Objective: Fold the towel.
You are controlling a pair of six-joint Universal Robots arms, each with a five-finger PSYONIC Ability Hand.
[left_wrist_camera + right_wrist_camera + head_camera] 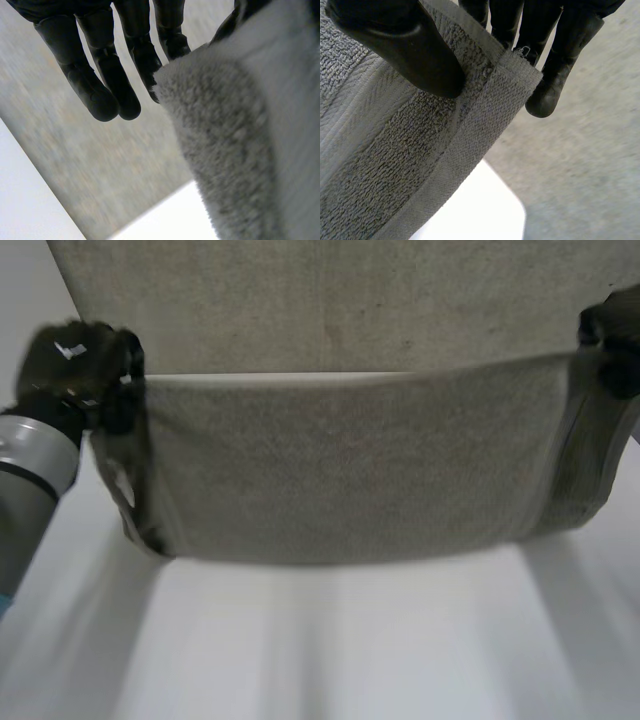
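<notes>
A: Item, towel (350,470): nr edge hanging lifted btwn its corners; no part lying on table (300,660).
B: Left hand (85,365), right hand (610,340) each pinching one corner, thumb vs fingers. Risk: shallow pinch slipping, corner dropping, fold going skew.

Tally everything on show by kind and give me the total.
Towels: 1, the grey towel, lifted by two corners.
Robot hands: 2, the left hand and the right hand, each pinching a corner of the towel.
Tables: 1, the white table.
Total: 4.
</notes>
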